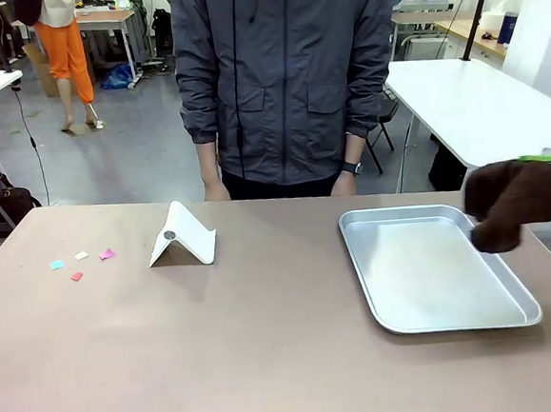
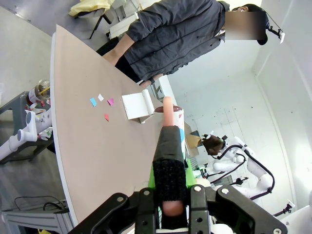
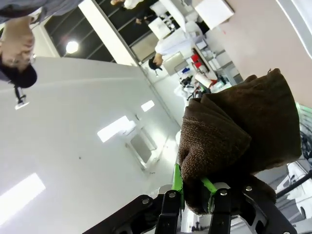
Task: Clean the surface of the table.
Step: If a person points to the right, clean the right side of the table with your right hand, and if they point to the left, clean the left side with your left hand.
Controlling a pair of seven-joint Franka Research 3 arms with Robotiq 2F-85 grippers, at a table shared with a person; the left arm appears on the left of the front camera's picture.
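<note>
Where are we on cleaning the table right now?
Nothing looks done: coloured paper scraps lie on the table, left of a white stand. In hand: right gripper clamps a brown cloth over the right edge of the tray; left gripper clamps a long tool. Left: clearing scraps, wiping.

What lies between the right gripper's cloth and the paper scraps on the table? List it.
Two things on the table: the silver tray, nearest the brown cloth held in the right gripper, and farther left the white folded stand, just short of the paper scraps.
</note>
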